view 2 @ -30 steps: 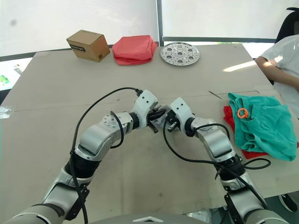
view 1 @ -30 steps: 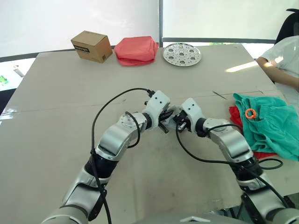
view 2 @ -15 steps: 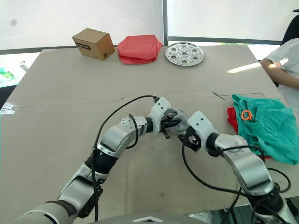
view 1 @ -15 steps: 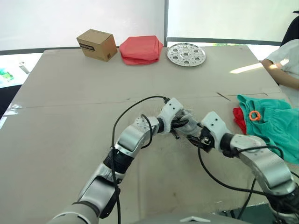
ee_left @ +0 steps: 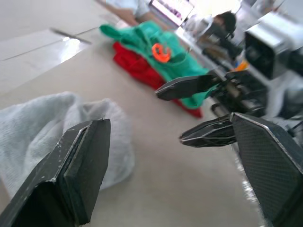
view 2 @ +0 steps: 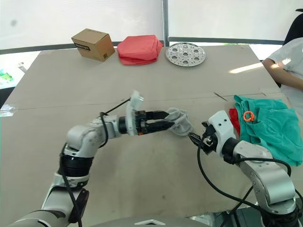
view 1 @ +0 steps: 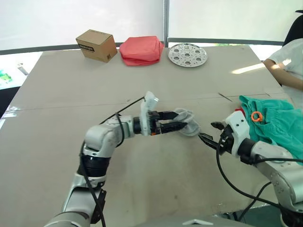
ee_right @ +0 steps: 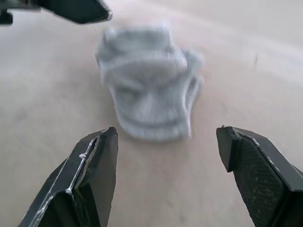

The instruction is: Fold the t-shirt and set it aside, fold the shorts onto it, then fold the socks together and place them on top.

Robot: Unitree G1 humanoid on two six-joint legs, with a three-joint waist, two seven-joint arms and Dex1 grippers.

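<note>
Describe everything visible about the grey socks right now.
The socks are light grey knit, soft and limp, bunched into one crumpled bundle lying on the tan table, near its middle. The left gripper is above and beside the bundle, its fingers open. The right gripper is open nearby, facing the bundle but apart from it.

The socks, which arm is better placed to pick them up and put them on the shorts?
Right, probably. The left gripper is open with its fingers above and beside the socks. The right gripper is open too, and faces them, between the socks and the shorts.
</note>
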